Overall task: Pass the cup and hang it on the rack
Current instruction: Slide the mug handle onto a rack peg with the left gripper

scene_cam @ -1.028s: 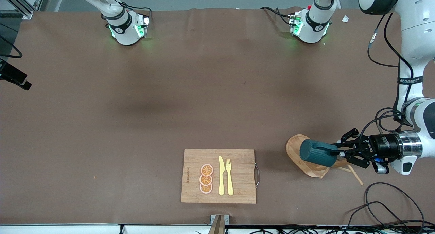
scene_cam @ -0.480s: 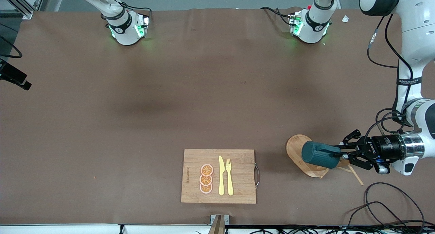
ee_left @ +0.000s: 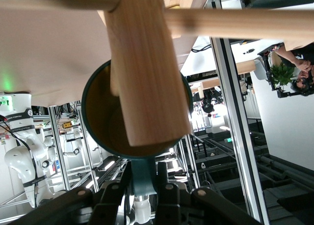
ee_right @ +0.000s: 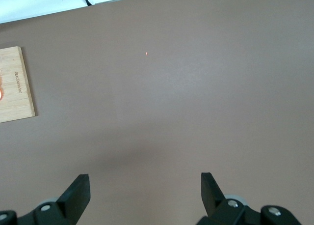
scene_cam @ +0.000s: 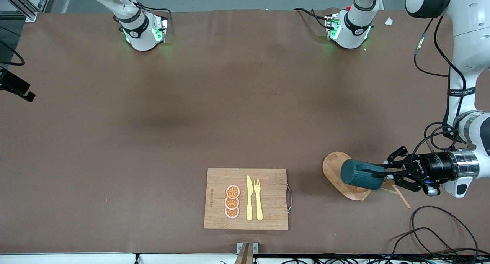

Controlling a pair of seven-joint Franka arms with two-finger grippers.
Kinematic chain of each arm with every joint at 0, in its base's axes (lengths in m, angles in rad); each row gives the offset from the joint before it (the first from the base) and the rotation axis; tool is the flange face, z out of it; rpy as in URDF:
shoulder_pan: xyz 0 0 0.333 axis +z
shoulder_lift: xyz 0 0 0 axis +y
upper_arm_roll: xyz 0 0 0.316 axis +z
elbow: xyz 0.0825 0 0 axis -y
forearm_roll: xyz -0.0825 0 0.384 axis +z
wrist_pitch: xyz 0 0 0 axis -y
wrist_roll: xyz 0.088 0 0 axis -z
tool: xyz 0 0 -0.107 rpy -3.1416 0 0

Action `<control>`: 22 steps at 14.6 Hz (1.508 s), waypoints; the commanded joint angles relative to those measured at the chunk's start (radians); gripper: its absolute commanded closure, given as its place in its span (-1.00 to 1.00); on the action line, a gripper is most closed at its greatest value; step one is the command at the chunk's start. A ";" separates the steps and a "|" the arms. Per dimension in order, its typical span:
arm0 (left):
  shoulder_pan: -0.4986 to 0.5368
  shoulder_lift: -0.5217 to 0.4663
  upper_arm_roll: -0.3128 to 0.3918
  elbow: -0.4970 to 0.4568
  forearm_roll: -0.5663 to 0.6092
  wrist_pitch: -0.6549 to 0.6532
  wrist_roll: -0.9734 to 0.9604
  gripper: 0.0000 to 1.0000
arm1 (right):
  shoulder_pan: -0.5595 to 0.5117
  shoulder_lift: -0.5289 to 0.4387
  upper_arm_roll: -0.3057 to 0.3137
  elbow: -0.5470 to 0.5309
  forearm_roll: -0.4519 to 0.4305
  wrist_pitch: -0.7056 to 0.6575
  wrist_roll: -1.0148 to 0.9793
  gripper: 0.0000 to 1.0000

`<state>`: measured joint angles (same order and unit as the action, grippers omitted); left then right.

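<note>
Two arms on my feed, only the left one busy. My left tool is clamped on the loop handle of the small dark teal cylindrical cup, holding it on its side over the light wooden mug rack at the left arm's end of the brown bench. Through the left wrist view, the rack's thick post crosses the cup's tan mouth. My right tool waits with fingers spread wide above bare bench, near the rectangular bamboo cutting board.

cup: dark teal, tan inside | rack: light wood | table: brown
</note>
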<state>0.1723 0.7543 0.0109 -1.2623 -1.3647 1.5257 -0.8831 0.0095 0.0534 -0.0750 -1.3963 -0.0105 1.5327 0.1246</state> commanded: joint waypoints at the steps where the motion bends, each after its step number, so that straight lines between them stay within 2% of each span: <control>1: 0.004 0.011 0.000 0.012 -0.014 -0.012 -0.027 1.00 | -0.013 -0.004 0.008 0.006 0.007 -0.009 0.006 -1.00; 18: 0.004 0.025 0.004 0.011 0.022 -0.006 0.012 0.99 | -0.013 -0.004 0.009 0.006 0.010 -0.009 0.003 -1.00; 22: 0.009 0.025 0.003 0.011 0.061 -0.006 0.050 0.99 | -0.013 -0.004 0.009 0.006 0.009 -0.011 0.001 -1.00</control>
<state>0.1726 0.7758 0.0164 -1.2627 -1.3235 1.5267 -0.8552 0.0094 0.0534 -0.0750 -1.3962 -0.0104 1.5326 0.1246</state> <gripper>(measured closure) 0.789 0.000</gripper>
